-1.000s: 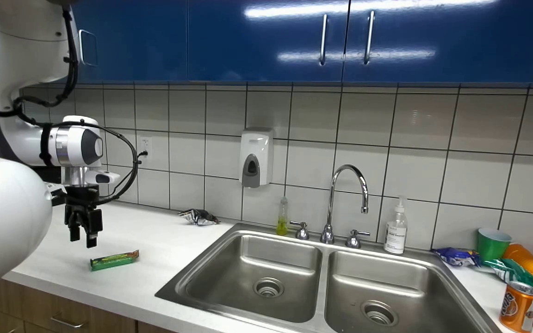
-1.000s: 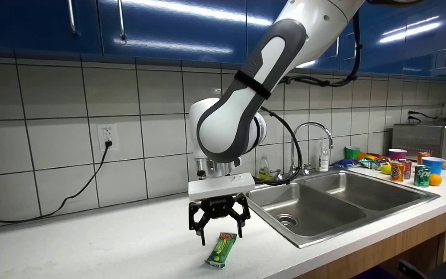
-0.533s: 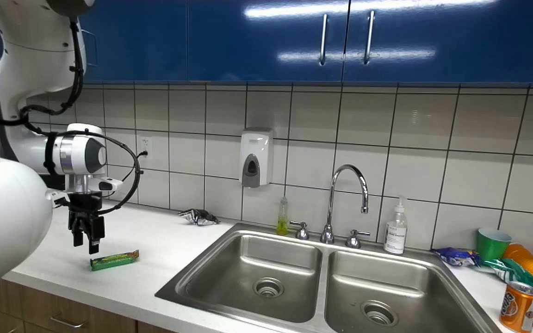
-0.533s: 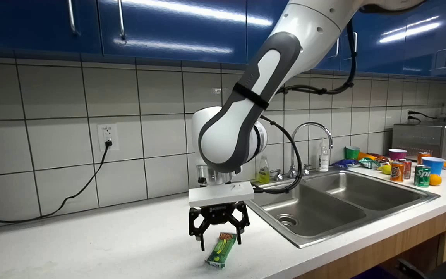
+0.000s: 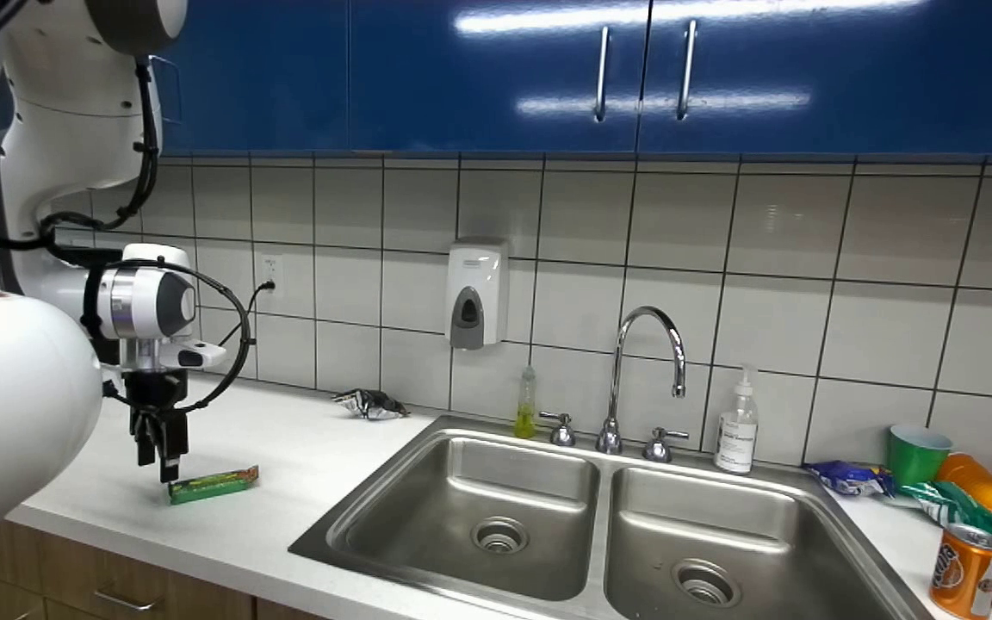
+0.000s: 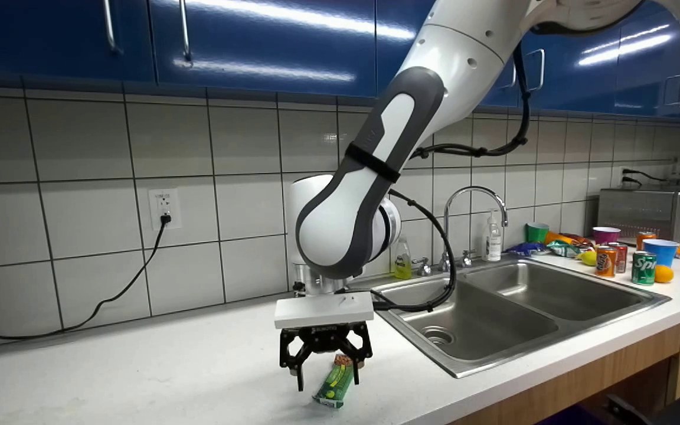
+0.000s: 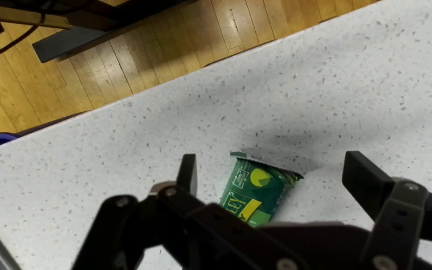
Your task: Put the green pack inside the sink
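Note:
The green pack (image 5: 213,486) lies flat on the white counter; it also shows in an exterior view (image 6: 334,386) and the wrist view (image 7: 255,187), where the gripper's dark body hides its lower part. My gripper (image 5: 158,468) is open and empty, low above the counter at the pack. In an exterior view its fingers (image 6: 328,382) hang around the pack, one finger in front of its brownish end. In the wrist view the fingers (image 7: 270,163) stand wide apart, pack between them, closer to the left finger. The stainless double sink (image 5: 315,544) is beside the pack, also visible in an exterior view (image 6: 476,327).
The chrome faucet (image 5: 677,353), a yellow-green soap bottle (image 5: 526,405) and a white pump bottle (image 5: 737,426) stand behind the sink. A silver wrapper (image 5: 369,404) lies by the wall. Cans (image 6: 605,261), cups and packets crowd the far side. The counter's front edge (image 7: 201,71) is near the pack.
My gripper has come down toward the counter, and lately shifted slightly left in an exterior view. Its fingers have stayed open. The pack has not moved.

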You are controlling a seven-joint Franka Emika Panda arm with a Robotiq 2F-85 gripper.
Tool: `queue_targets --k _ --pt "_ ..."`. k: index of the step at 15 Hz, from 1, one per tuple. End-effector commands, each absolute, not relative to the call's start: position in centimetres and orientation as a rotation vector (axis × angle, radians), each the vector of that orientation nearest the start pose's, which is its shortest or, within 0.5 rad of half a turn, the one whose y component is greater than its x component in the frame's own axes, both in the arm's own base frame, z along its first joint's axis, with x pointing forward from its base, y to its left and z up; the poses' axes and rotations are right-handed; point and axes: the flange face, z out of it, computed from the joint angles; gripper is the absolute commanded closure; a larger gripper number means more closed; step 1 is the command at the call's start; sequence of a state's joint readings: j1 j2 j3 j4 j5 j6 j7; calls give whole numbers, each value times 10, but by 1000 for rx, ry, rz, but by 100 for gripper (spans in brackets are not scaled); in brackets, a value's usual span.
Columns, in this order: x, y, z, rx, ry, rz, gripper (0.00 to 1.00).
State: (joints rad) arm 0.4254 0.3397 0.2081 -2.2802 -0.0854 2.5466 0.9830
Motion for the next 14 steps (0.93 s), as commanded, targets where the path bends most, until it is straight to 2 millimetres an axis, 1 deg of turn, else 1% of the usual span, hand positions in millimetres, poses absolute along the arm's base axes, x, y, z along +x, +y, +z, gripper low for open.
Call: queue_targets --k 1,7,10,14 --pt "432 320 199 -3120 565 50 0" --pt "448 308 187 -3089 723 14 0" --pt "455 303 181 -3084 769 11 0" --pt "460 300 176 -3073 818 1 0"
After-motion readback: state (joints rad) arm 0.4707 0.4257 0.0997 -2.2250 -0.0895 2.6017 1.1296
